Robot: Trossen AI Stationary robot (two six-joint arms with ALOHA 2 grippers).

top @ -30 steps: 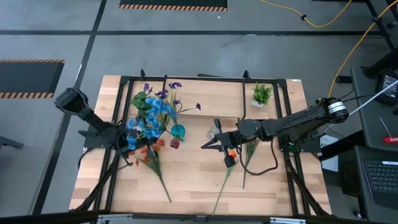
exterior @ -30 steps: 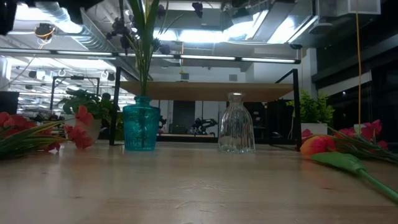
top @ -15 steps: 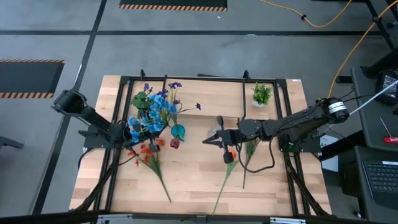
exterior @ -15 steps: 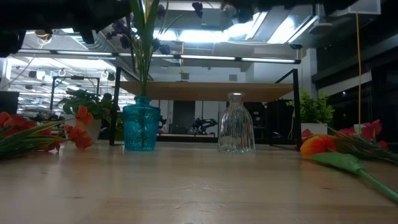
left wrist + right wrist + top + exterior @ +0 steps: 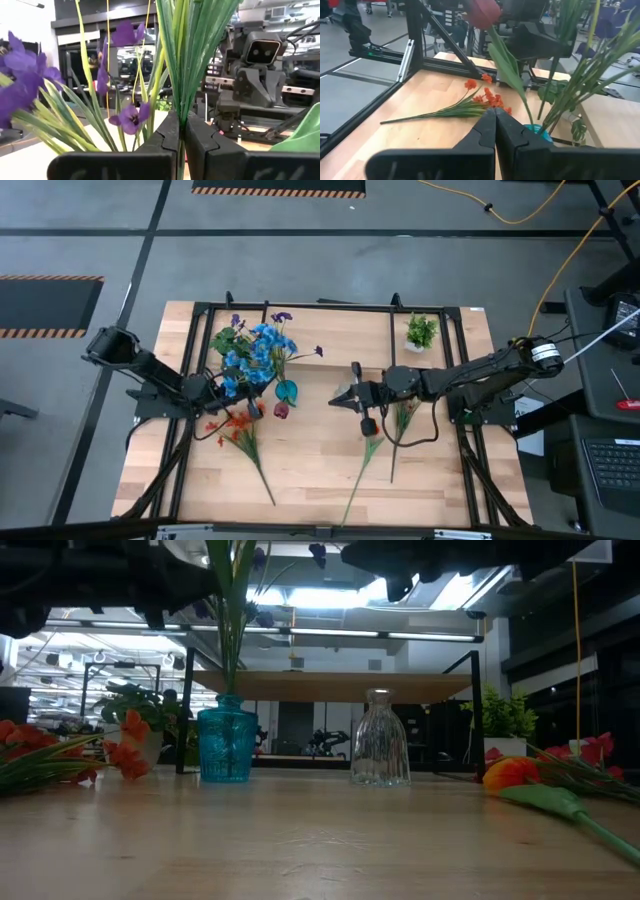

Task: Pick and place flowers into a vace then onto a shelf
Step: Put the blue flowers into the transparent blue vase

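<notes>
My left gripper (image 5: 222, 388) is shut on a spray of blue flowers (image 5: 250, 360), held left of the blue vase (image 5: 287, 392). That vase (image 5: 227, 745) holds purple blooms (image 5: 129, 117) and a red bud (image 5: 482, 12). My right gripper (image 5: 495, 120) is shut with nothing in it, over mid-table (image 5: 345, 398) by the clear vase (image 5: 380, 750). A red-orange spray (image 5: 238, 428) lies flat on the table. An orange bud (image 5: 512, 772) and more stems (image 5: 400, 420) lie at the right. The shelf (image 5: 340, 685) stands behind the vases. My left gripper pinches the blue spray's bundle of green stems (image 5: 182, 107) between its two fingers. The fingers come about level from the table's left and lie across the stems. The stems stand upright out of the hold, the spray lifted clear of the table; their lower end is hidden.
A small potted plant (image 5: 421, 332) stands at the far right on the table, beside the shelf, another (image 5: 140, 705) behind the blue vase. Black frame bars (image 5: 190, 350) run along the table's sides. Bare wood (image 5: 310, 470) lies toward the near edge.
My left gripper has swung toward the blue vase and sunk a little, carrying the blue spray toward the table's right and far side. My right gripper has come down slightly, staying shut.
</notes>
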